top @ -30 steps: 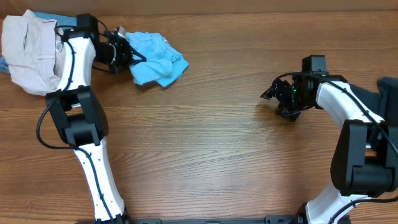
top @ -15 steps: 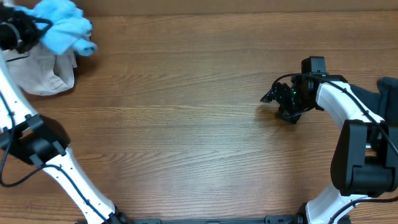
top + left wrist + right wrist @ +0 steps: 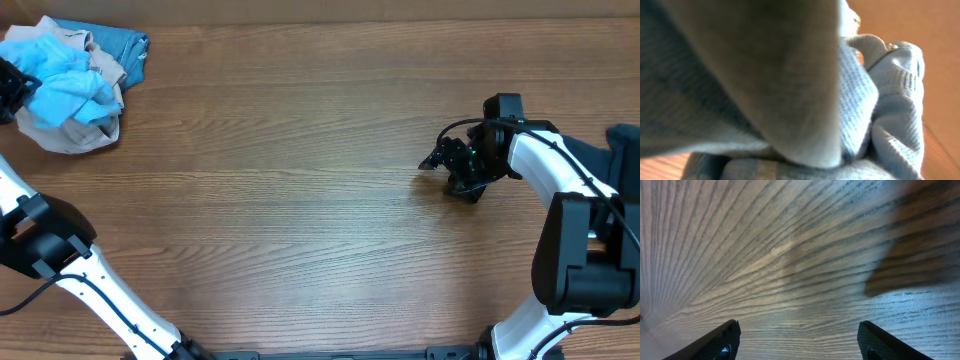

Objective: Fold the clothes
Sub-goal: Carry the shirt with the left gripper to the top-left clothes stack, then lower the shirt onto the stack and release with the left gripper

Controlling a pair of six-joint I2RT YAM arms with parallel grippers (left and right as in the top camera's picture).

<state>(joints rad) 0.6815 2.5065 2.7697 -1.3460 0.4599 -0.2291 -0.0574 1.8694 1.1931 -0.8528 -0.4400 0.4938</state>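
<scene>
Left claw [image 3: 8, 88] pinching crumpled sky-blue T-shirt [image 3: 65, 88] atop beige garment [image 3: 62, 140]; right claw [image 3: 438, 158] spread.

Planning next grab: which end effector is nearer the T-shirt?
Left. The left end effector is shut on the T-shirt; the right end effector hangs open far across the table.

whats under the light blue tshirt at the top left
A beige garment lies under the light blue T-shirt, with a denim-blue one behind. What lies beneath the shirt's middle is covered.
</scene>
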